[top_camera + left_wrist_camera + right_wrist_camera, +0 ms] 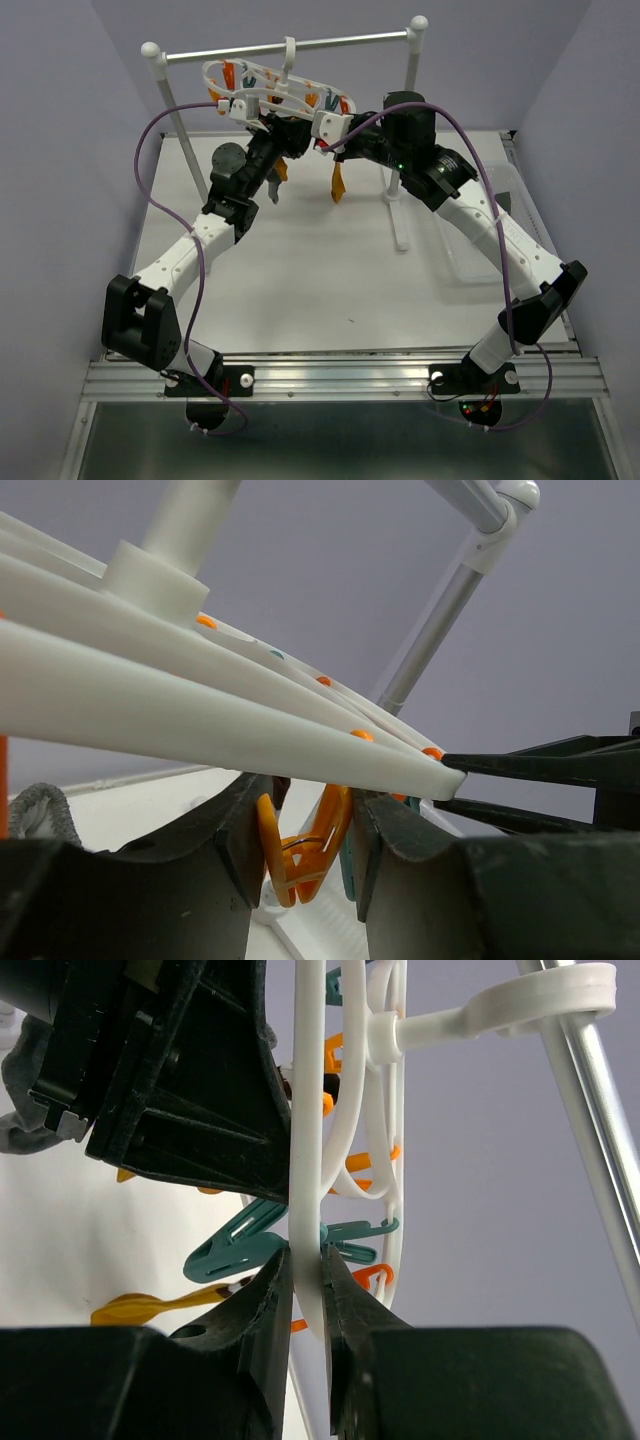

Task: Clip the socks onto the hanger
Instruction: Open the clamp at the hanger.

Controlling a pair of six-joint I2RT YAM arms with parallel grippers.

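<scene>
White plastic hanger [268, 88] on metal rail [300, 45], half masked from us by both arms. Right gripper [305, 1260] pinches hanger rim. Left gripper [310, 815] flanks orange clip [300, 860] under hanger; squeeze unclear. Mustard socks dangle below hanger; grey sock [35, 810] cut off. White table [320, 270], lilac walls [60, 100].

One hanger [275, 88], one rail stand [360, 39] with two white posts. Two arms [185, 255], two grippers: left gripper [310, 820], right gripper [305, 1270]. Three socks in sight: two mustard-orange socks [340, 182], one dark grey sock [38, 805]. One clear basket [470, 250]. Orange and teal clips [300, 850] too overlapped for a count.
</scene>
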